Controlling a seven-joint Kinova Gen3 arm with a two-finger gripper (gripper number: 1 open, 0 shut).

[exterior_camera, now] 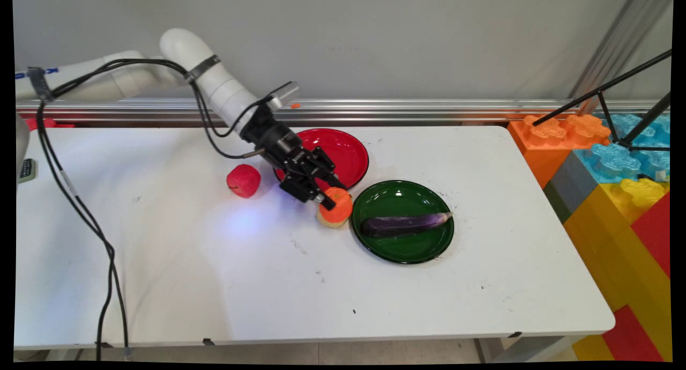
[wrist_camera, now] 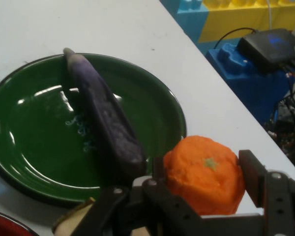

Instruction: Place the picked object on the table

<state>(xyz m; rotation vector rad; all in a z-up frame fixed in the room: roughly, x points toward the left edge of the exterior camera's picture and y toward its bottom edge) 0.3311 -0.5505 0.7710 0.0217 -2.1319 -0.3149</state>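
Note:
My gripper is tilted down over the table between a red plate and a green plate. Its fingers are shut on an orange from both sides. In the hand view the orange sits between the two fingers. A tan object lies directly under the orange and shows as a sliver at the bottom left of the hand view. A purple eggplant lies across the green plate, just right of the orange. The red plate holds nothing.
A red apple sits on the table left of the gripper. Large coloured building blocks stand off the table's right end, with black tripod legs above them. Black cables hang down at the left. A metal rail runs along the back.

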